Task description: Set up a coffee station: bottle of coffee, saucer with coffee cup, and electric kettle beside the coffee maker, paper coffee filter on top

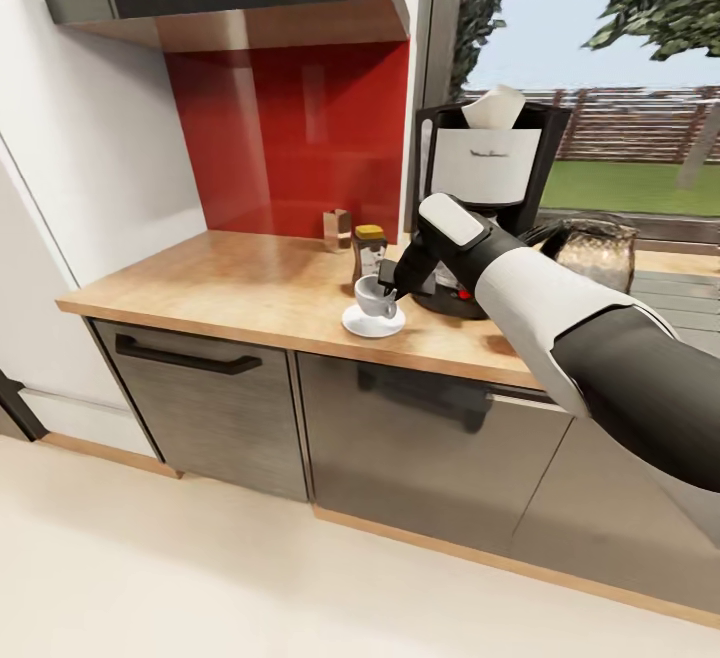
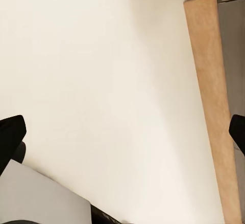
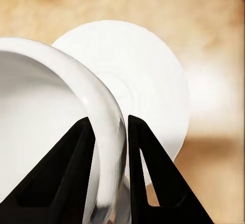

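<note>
On the kitchen countertop [image 1: 210, 283] stands the coffee maker [image 1: 490, 193], with the white paper coffee filter [image 1: 495, 106] on its top. The bottle of coffee [image 1: 368, 250] is just left of it and the dark electric kettle [image 1: 597, 250] is at its right. In front, the coffee cup [image 1: 372, 300] sits over the saucer [image 1: 372, 322]. My right gripper [image 1: 388, 283] is shut on the cup's rim [image 3: 109, 132], one finger [image 3: 69, 175] inside and one outside, above the saucer [image 3: 148, 75]. My left gripper [image 2: 124, 134] hangs open over the floor.
A small tan box [image 1: 337, 230] stands behind the jar against the red panel [image 1: 290, 128]. The dark kitchen shelf [image 1: 240, 0] juts out above the counter. Grey cabinet fronts [image 1: 200, 418] lie below. A wooden plinth strip [image 2: 212, 101] borders the cream floor [image 2: 102, 81].
</note>
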You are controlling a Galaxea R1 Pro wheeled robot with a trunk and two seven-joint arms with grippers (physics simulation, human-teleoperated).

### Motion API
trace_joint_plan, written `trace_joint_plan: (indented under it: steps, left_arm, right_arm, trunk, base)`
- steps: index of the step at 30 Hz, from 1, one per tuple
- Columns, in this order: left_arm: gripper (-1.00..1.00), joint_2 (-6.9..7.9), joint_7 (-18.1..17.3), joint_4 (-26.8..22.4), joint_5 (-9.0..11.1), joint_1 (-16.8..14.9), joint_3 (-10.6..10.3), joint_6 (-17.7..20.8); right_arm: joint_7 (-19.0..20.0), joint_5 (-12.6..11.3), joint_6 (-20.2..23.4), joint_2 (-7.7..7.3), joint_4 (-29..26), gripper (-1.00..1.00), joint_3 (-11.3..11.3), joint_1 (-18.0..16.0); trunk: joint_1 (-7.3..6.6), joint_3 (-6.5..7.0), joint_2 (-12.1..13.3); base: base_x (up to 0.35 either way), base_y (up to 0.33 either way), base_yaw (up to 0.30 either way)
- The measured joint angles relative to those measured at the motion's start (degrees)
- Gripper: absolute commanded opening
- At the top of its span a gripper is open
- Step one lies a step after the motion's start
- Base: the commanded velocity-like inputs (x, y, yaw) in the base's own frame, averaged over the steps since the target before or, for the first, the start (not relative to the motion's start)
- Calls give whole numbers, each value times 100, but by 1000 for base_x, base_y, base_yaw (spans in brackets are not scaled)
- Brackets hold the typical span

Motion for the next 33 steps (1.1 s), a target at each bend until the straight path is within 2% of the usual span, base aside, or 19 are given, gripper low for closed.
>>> trace_joint_plan:
  steps: [19,22,31,33]
  left_arm:
    - [100,0,0,-2,0,0,0,-1]
    - [100,0,-2,-6,0,0,-1,-1]
    - [100,0,-1,-9,0,0,0,-1]
    - [100,0,-1,-9,0,0,-1,-1]
  right_arm:
    - [4,-43,-6,0,-25,-100,-8,9]
    - [4,-42,-3,0,-25,-100,-7,13]
    - [13,-43,-8,0,-25,-100,-5,18]
    - [13,-43,-7,0,-25,-100,-5,18]
  trunk:
    - [0,0,0]
    - [65,-53,-119]
    - [66,-54,-120]
    - [109,-89,-199]
  base:
    - [0,-4,0]
    - [0,0,0]
    - [0,0,0]
    - [0,0,0]
